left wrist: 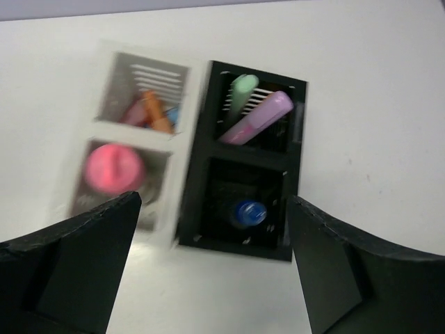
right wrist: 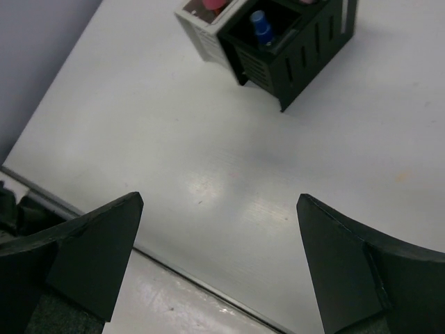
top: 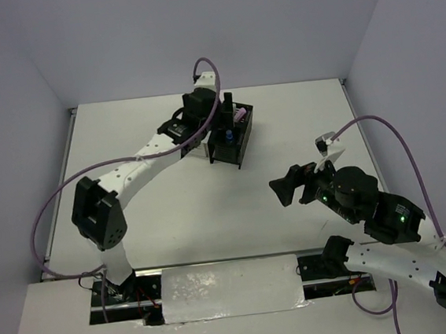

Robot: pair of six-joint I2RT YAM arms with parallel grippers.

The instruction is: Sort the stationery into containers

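The black organiser box stands mid-table, with the white box touching its left side. In the left wrist view the black box holds a green highlighter, a purple highlighter and a blue-capped bottle. The white box holds an orange pen and a stubby pink tube. My left gripper is open and empty, hovering above both boxes. My right gripper is open and empty over bare table to the right and nearer. Both boxes show at the top of the right wrist view.
The white table is walled on the left, back and right. A shiny strip lies along the near edge between the arm bases. The table's near edge runs under my right gripper.
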